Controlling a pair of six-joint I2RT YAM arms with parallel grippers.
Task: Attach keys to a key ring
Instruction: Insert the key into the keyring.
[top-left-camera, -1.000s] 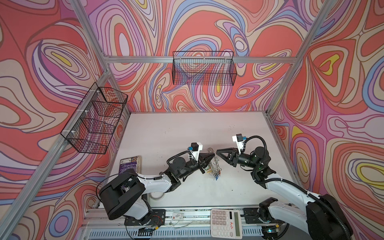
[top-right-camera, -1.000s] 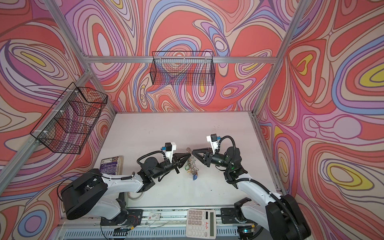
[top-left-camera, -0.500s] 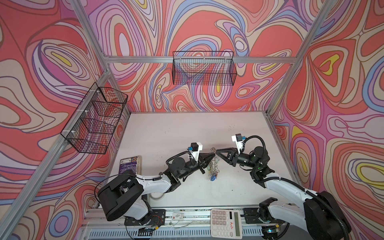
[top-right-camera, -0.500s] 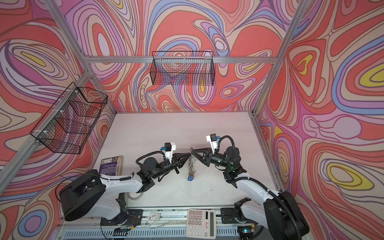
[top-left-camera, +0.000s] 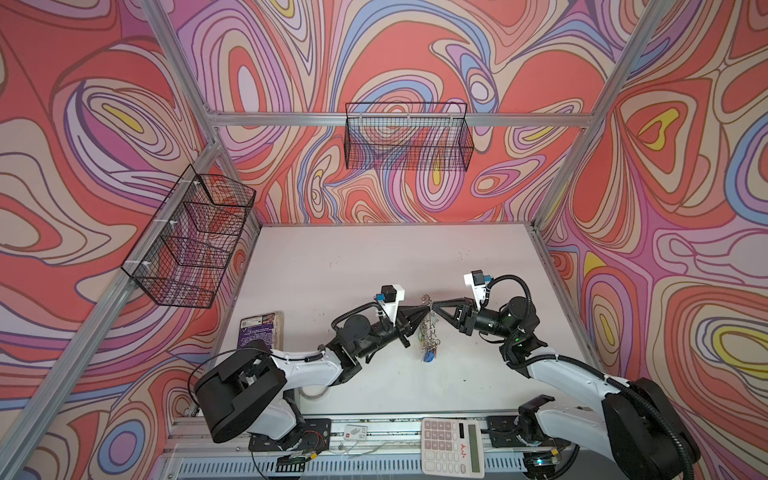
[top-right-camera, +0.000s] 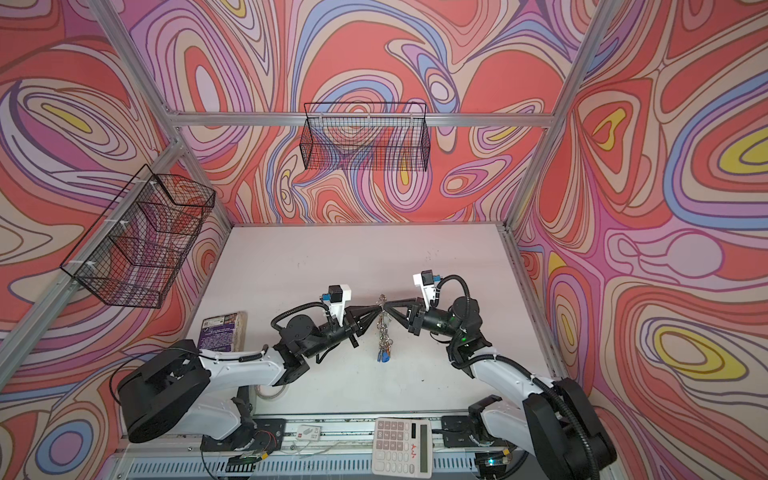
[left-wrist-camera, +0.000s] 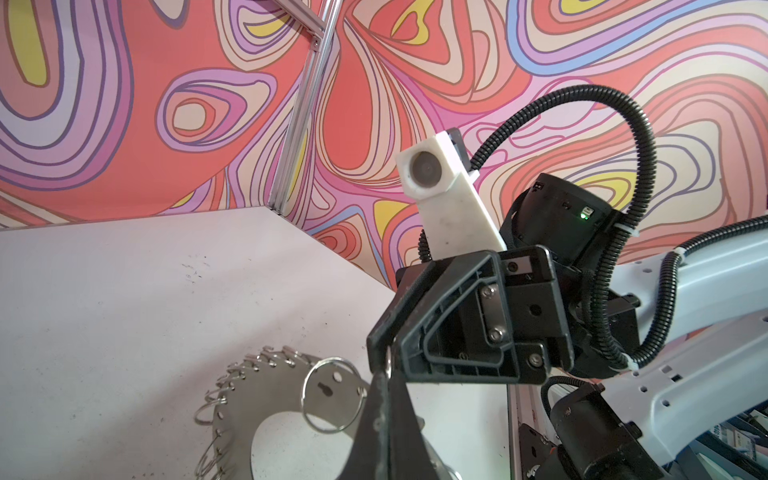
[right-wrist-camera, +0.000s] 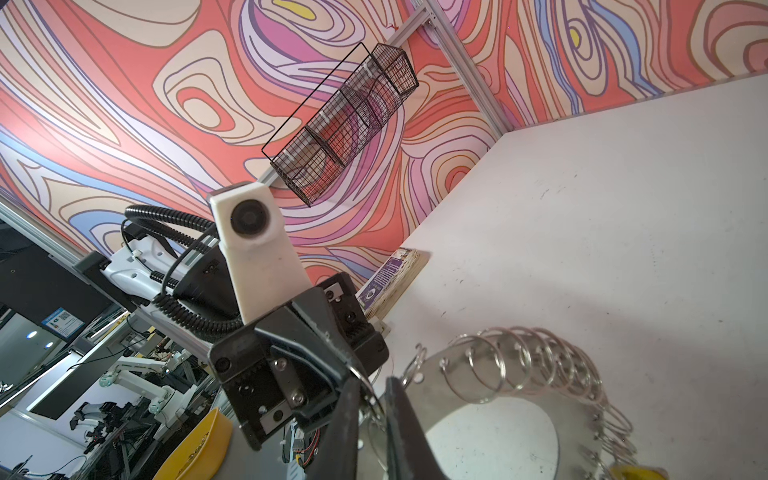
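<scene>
Left end effector stayed clamped on the key ring in both top views. My right end effector had closed in since a second before and met it tip to tip at the ring's top edge. Lifted clear of the desk, the ring now hung straight and edge-on, with the keys bunched at its foot and one blue tag showing. Around them I counted two wire baskets on the walls, one book and one calculator.

From the left wrist, the right arm blocked that whole side, and the left fingers, pressed together, covered the plate's near rim.

From the right wrist, the right fingers stood narrowly apart astride the fringed rim. I could not tell whether they gripped.
</scene>
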